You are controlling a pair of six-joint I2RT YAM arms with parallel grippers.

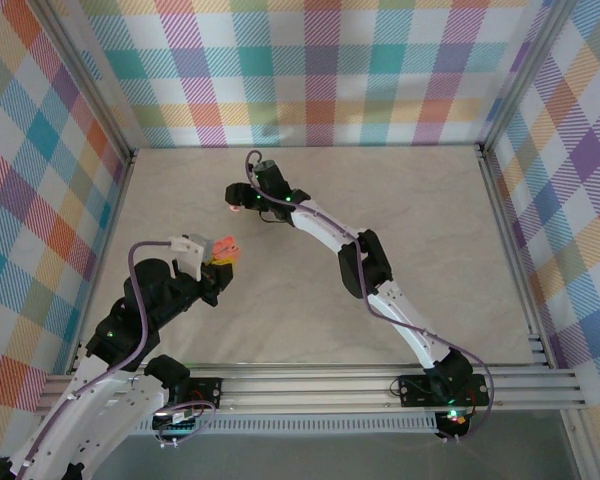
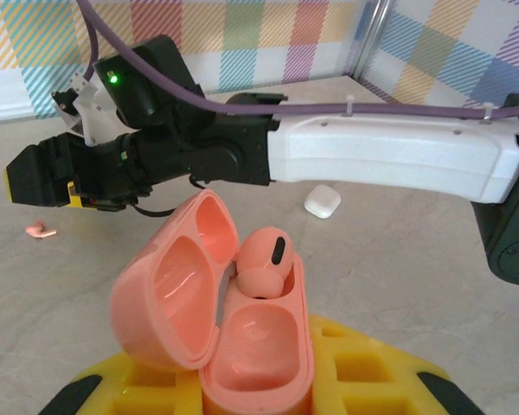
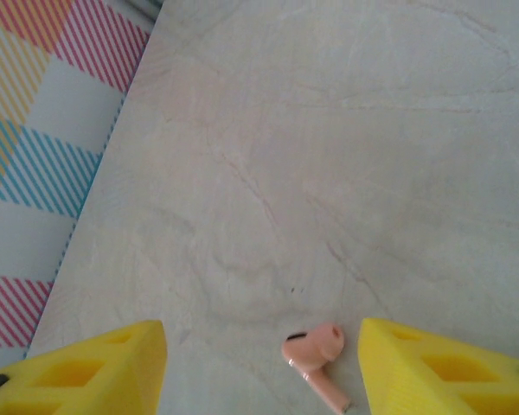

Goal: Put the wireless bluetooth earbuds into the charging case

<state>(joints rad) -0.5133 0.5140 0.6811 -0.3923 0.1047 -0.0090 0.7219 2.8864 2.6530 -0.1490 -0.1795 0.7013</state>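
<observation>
The salmon-pink charging case [image 2: 251,346] stands with its lid [image 2: 169,285] swung open to the left, and my left gripper [image 2: 255,385] is shut on its base. One pink earbud [image 2: 264,264] sits in the far slot; the near slot is empty. A second pink earbud [image 3: 316,356] lies on the table between the fingers of my right gripper [image 3: 261,327], which is open and not touching it; the bud is closer to the right finger [image 3: 432,367]. From above, the left gripper [image 1: 223,255] with the case [image 1: 227,245] is a little nearer than the right gripper [image 1: 238,205].
A small closed white case [image 2: 323,201] lies on the table below the right arm [image 2: 381,160], which crosses the left wrist view. The plaid left wall [image 3: 43,130] stands close to the right gripper. The marbled tabletop [image 1: 400,210] stretches right.
</observation>
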